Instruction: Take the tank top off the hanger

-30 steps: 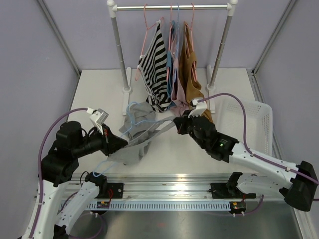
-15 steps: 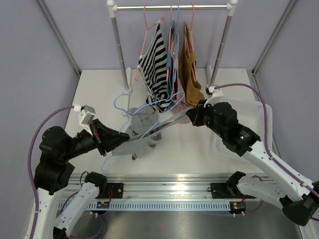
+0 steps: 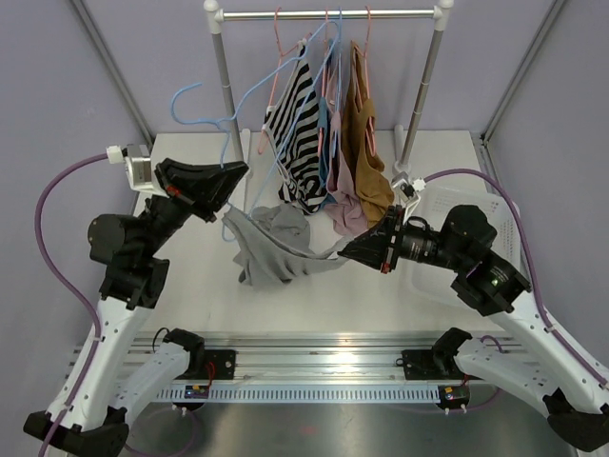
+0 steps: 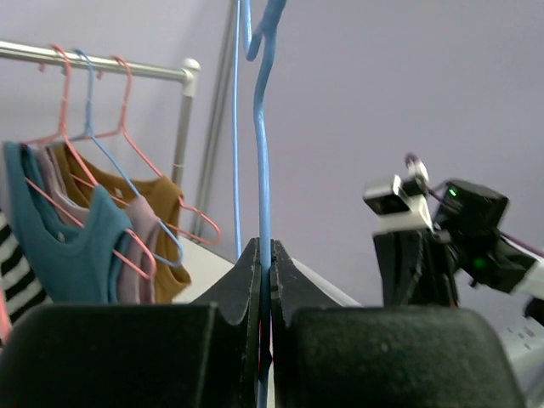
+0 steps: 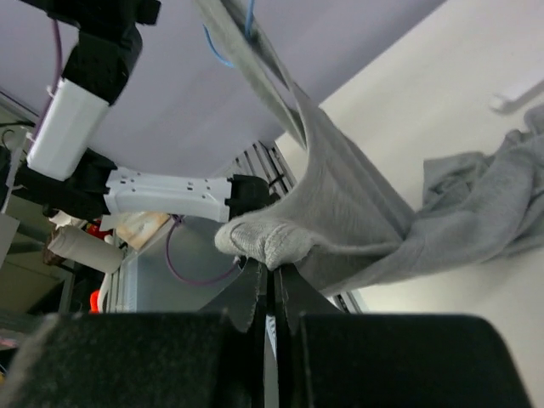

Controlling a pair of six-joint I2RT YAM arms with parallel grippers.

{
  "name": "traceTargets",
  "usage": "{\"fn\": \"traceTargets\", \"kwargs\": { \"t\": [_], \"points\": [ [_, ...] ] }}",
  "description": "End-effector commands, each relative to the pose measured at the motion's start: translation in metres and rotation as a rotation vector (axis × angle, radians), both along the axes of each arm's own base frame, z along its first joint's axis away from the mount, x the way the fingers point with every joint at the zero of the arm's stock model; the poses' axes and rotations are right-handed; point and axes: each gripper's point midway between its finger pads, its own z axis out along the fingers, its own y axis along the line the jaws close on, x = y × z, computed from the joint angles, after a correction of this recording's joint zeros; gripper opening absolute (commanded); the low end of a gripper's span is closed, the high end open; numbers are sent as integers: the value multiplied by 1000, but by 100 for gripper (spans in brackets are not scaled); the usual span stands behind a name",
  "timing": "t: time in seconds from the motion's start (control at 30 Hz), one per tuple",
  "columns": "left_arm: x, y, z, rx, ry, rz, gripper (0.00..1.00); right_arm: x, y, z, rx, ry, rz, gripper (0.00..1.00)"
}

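The left gripper (image 3: 238, 174) is raised over the far left of the white table (image 3: 190, 271). Its black fingers (image 4: 234, 293) are pressed together on the thin wire of a light blue wire hanger (image 4: 260, 153), which rises from the gripper with its hook high against the purple wall.

The grey cotton tank top (image 3: 274, 249) hangs largely lifted over the table near the middle, just in front of the metal clothes rack (image 3: 328, 14). Its left end lifts up towards the left gripper, and its right end is drawn out into a taut band towards the right gripper (image 3: 346, 251). That gripper sits well above the table, right of centre, its fingers (image 5: 245, 297) closed and pinching a bunched fold of the grey fabric.

In the right wrist view, narrow straps of the tank top run up beside the blue wire. Whether a strap is looped over the hanger cannot be told.

On the rack at the far side hang a black-and-white striped garment (image 3: 297, 143), a teal top (image 4: 64, 246) and a brown top (image 3: 366, 157) on pink and blue hangers. A white plastic mesh basket (image 3: 495, 214) stands at the right edge of the table.
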Motion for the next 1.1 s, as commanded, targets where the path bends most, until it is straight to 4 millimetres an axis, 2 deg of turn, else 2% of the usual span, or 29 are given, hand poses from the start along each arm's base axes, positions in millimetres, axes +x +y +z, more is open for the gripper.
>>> {"fn": "traceTargets", "kwargs": {
  "t": [0.0, 0.03, 0.07, 0.1, 0.17, 0.23, 0.37, 0.43, 0.47, 0.5, 0.53, 0.57, 0.6, 0.67, 0.7, 0.73, 0.77, 0.8, 0.83, 0.87, 0.93, 1.0, 1.03, 1.07],
  "points": [
    [-4, 30, 59, -95, -201, 188, 0, -7, -20, 5, -53, -50, -55, 0],
    [11, 43, 50, -130, -172, 286, 0, -4, -24, 0, -70, -50, -83, 0],
    [-5, 54, 62, -184, -256, 313, 0, -2, -25, -7, -88, -44, -99, 0],
    [-10, 59, 63, -216, -293, 326, 0, -4, -24, -8, -83, -44, -83, 0],
    [-8, 66, 48, -254, -312, 361, 2, -8, -13, -13, -82, -19, -5, 0],
    [-11, 78, 48, -295, -314, 411, 0, -2, -9, -18, -106, 0, -9, 0],
    [-14, 74, 42, -290, -354, 388, 0, -7, -2, -14, -66, -10, 42, 0],
    [-8, 67, 38, -281, -345, 362, 0, -2, 1, -22, -107, 16, 30, 0],
    [-3, 63, 36, -265, -325, 352, 0, 7, -1, -30, -155, 11, -16, 0],
    [-5, 62, 47, -257, -329, 346, 0, 17, -3, -41, -214, 27, -75, 0],
    [5, 64, 46, -242, -296, 375, 0, 31, -15, -51, -281, 36, -184, 0],
    [20, 65, 33, -209, -206, 413, 0, 35, -20, -53, -296, 23, -221, 0],
    [26, 71, 30, -222, -174, 452, 0, 35, -26, -51, -289, 10, -245, 0],
    [36, 100, 22, -310, -119, 593, 3, 41, -35, -65, -340, 28, -305, 0],
    [45, 125, 11, -385, -57, 710, 3, 45, -42, -71, -381, 35, -341, 0],
    [45, 137, 3, -410, -13, 767, 3, 52, -56, -85, -459, 46, -409, 0],
    [47, 145, -2, -413, 20, 811, 2, 54, -63, -91, -486, 54, -444, 0],
    [43, 152, 7, -400, 18, 850, 0, 53, -69, -93, -485, 52, -467, 0],
    [45, 152, 5, -367, 43, 864, 0, 49, -67, -86, -446, 36, -451, 0],
    [59, 148, -20, -270, 146, 890, 0, 44, -65, -81, -407, 34, -431, 0],
    [62, 144, -35, -181, 246, 887, 0, 30, -57, -68, -331, 30, -362, 0],
    [64, 131, -53, -100, 309, 837, 0, 23, -46, -73, -327, 48, -288, 0],
    [65, 126, -71, -40, 365, 822, 0, 15, -35, -71, -299, 50, -210, 0],
    [63, 122, -75, -11, 384, 802, 0, 13, -29, -76, -297, 56, -174, 0]
  ]
}}
